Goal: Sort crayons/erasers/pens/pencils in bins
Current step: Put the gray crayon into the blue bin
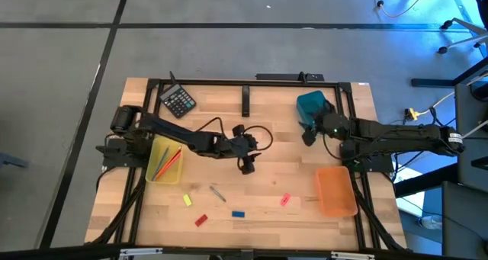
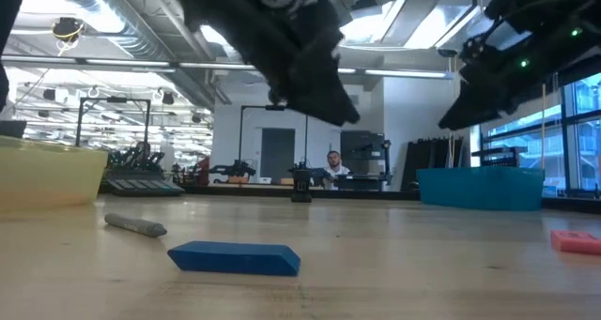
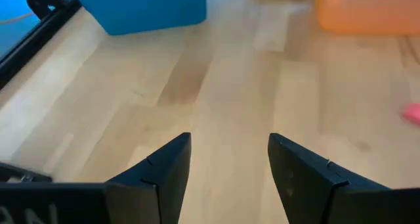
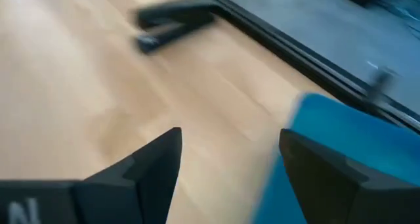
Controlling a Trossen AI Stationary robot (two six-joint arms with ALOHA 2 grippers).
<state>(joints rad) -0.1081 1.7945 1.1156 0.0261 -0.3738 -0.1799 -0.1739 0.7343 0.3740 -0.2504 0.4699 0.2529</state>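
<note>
Four erasers lie flat on the near half of the table: yellow (image 1: 187, 200), red (image 1: 201, 219), blue (image 1: 238, 213) (image 2: 235, 257) and pink (image 1: 286, 200) (image 3: 412, 112). A thin grey stick (image 1: 218, 192) lies between the yellow and the blue one. The yellow bin (image 1: 164, 161) at the left holds several coloured sticks. The teal bin (image 1: 313, 107) stands far right, the orange bin (image 1: 335, 190) near right. My left gripper (image 1: 246, 167) (image 3: 230, 142) hangs open and empty over the table's middle. My right gripper (image 1: 308, 138) (image 4: 230, 135) is open and empty beside the teal bin's (image 4: 341, 145) near-left corner.
A black calculator (image 1: 178, 101) lies at the far left corner. A black bar-shaped object (image 1: 246, 100) (image 4: 174, 20) lies at the far edge's middle. A black frame runs round the table. Bare wood shows between the grippers and the erasers.
</note>
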